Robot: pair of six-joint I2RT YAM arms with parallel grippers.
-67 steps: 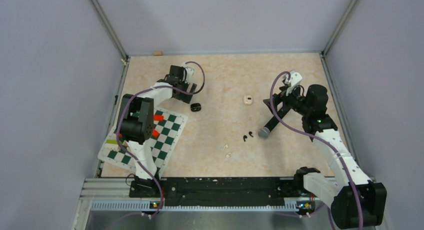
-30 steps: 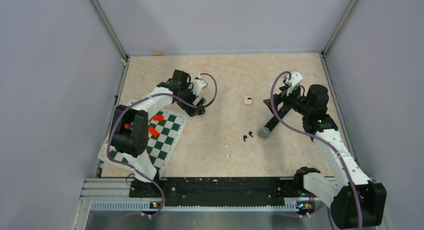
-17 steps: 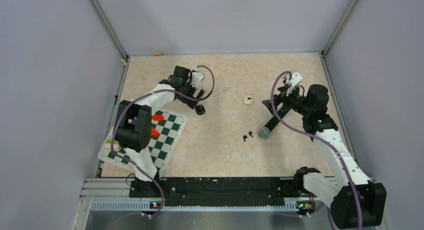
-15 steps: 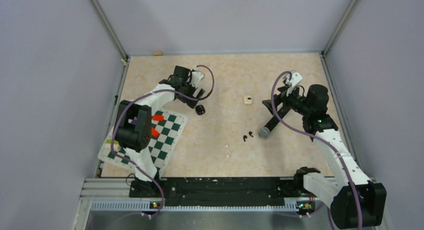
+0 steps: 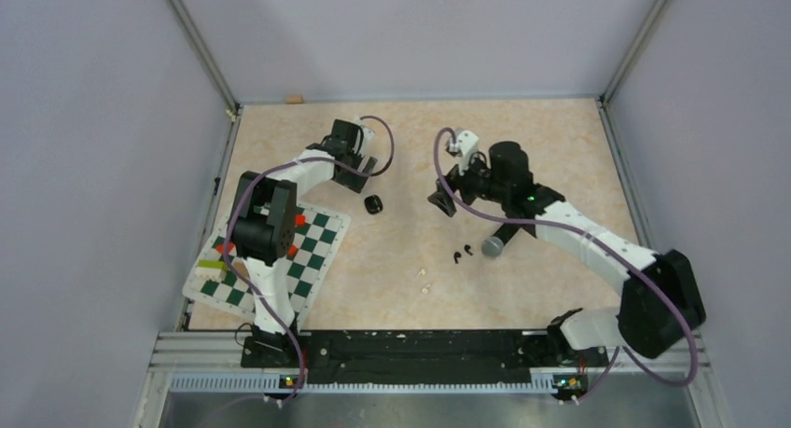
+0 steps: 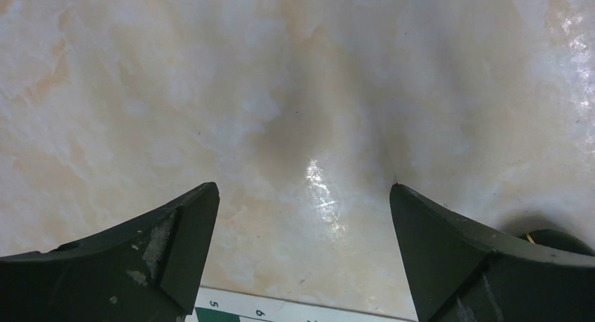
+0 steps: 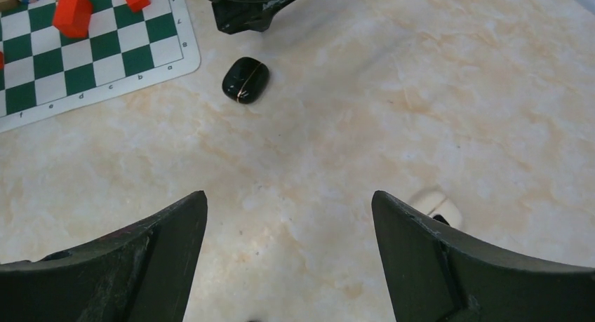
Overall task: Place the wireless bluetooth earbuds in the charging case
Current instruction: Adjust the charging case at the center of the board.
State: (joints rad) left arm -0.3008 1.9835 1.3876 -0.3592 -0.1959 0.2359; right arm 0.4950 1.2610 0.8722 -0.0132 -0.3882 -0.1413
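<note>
Earbuds (image 5: 462,254) well inside table (image 5: 560,139) edges

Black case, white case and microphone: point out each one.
black case (image 7: 245,79), right wrist view, middle of its glossy shell.
white case (image 7: 433,201), right wrist view, its visible upper part.
microphone (image 5: 492,247), top external view, its grey head.

The white charging case (image 7: 436,204) is half hidden behind a finger (image 7: 449,266) of the right gripper (image 7: 289,206) — the chessboard (image 7: 98,55) is cut by the picture's edge.
</note>
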